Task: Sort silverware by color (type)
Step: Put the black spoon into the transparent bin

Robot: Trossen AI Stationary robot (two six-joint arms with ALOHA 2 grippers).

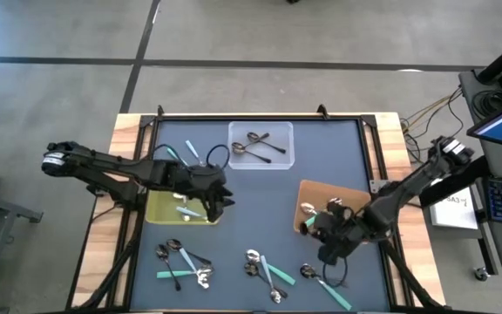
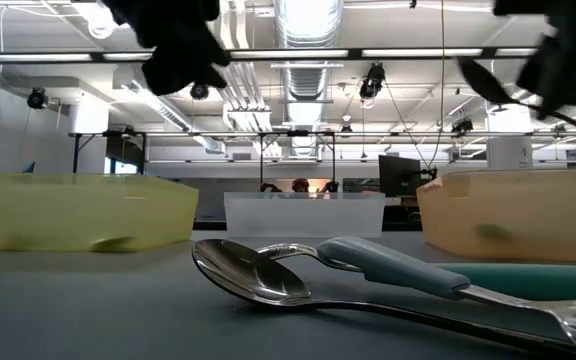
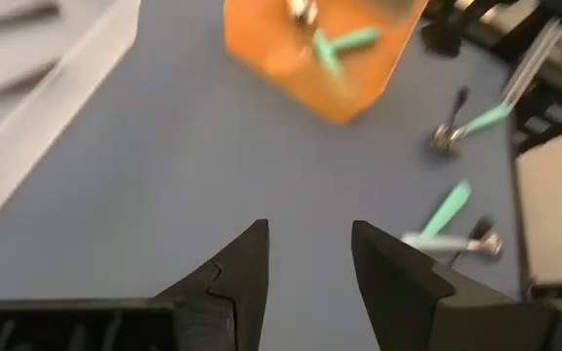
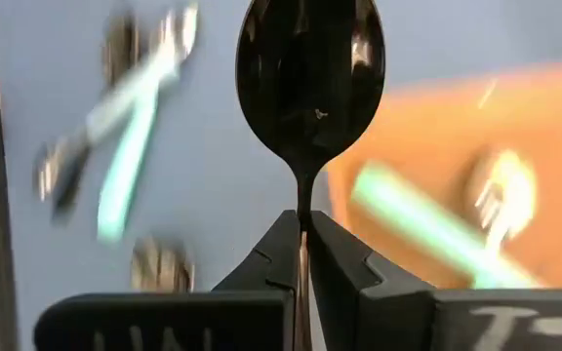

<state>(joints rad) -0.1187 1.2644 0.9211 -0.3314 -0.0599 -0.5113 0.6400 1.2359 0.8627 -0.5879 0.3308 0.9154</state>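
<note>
The table (image 1: 260,201) has a dark blue-grey top framed by pale wood. On it are three shallow trays. The clear tray (image 1: 261,145) sits at the far edge, midway along it, with dark spoons (image 1: 260,146) lying inside. The yellow tray (image 1: 166,209) is nearer than the clear tray and to its left; a pale-blue-handled piece (image 1: 184,210) lies in it. The orange tray (image 1: 321,202) is nearer than the clear tray and to its right, holding a teal-handled piece (image 4: 427,226) and a shiny silver head.

The left arm reaches in from the left of the clear tray, and the left gripper (image 1: 219,208) hangs just beside the yellow tray's right end, above the table. Its fingers (image 3: 237,278) are spread apart with nothing between them.

The right arm comes in from the right of the clear tray. The right gripper (image 1: 331,249) is at the orange tray's near edge, lifted off the table. Its fingers (image 4: 279,255) are pressed together on the thin neck of a dark spoon (image 4: 309,78), whose bowl stands up beyond the fingertips.

Loose silverware lies along the near side of the table, well apart from the clear tray: a cluster (image 1: 181,262) nearer than the yellow tray, another (image 1: 268,272) in the middle, and a third (image 1: 325,281) below the right gripper. Two more pieces (image 1: 188,154) lie just left of the clear tray. In the low view a silver spoon (image 2: 258,272) with a pale-blue handle lies closest.
</note>
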